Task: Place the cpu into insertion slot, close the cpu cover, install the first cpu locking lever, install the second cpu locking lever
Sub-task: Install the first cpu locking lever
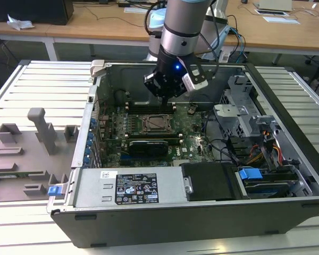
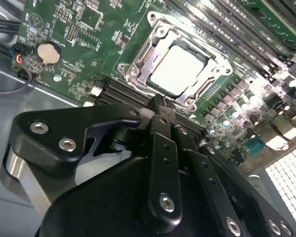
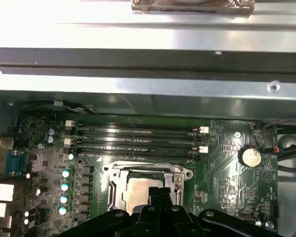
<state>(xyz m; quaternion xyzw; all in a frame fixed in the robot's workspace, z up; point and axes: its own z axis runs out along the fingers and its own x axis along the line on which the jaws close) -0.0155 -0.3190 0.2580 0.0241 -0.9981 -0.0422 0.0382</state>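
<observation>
Looking down into the open computer case [image 1: 287, 159] on the counter [image 1: 37, 90], I see my tool [image 1: 165, 94] hanging just above the green board [image 1: 194, 127], near the back wall of the case. The cpu [image 2: 180, 69] is a flat silver square, and it already sits in the insertion slot [image 2: 138, 69] in the middle of the board. The cpu cover [image 2: 200, 81] lies flat around it, so the silver top shows through its big window. In both wrist views the tool's black fingers [image 2: 160, 116] come together in a point right by the edge of the slot, pressed shut with nothing between them. I cannot tell if the tip touches the metal frame. Long dark memory slots [image 3: 135, 138] run beside the insertion slot, on the side toward the case's back wall. A round silver battery [image 3: 250, 157] sits on the board, well apart from the slot.
</observation>
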